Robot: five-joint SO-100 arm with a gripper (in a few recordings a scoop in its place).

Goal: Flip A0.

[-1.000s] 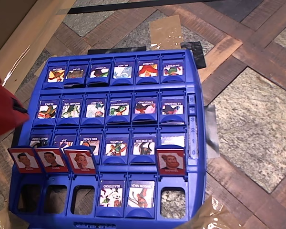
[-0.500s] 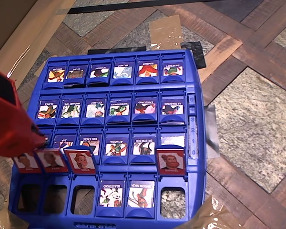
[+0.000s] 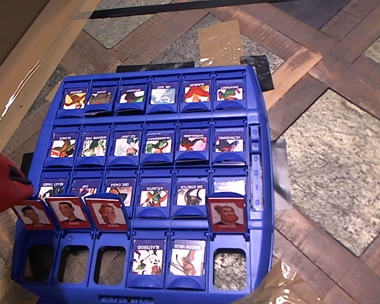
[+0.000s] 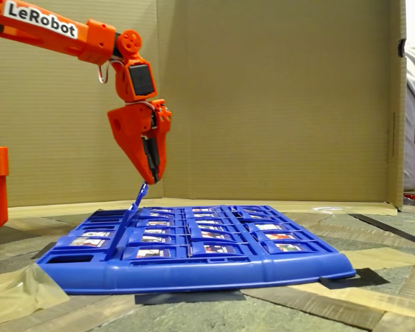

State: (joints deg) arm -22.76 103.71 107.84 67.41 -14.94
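A0 (image 3: 31, 215), taken as the leftmost red-framed portrait tile, is being kept upright on its hinge in the near row of the blue game board (image 3: 256, 95), w/ two more red tiles beside it. It is probably being approached from that edge for easy reach. The end effector (image 4: 151, 176) is being held nose-down just above the tile's top edge (image 4: 140, 196). Its jaws appear clenched w/ nothing between them, likely so the tip is used as a pusher. Contact can't be told. The board is being pinned to the desk by tape (image 3: 280, 166) so it isn't shoved during the flip.
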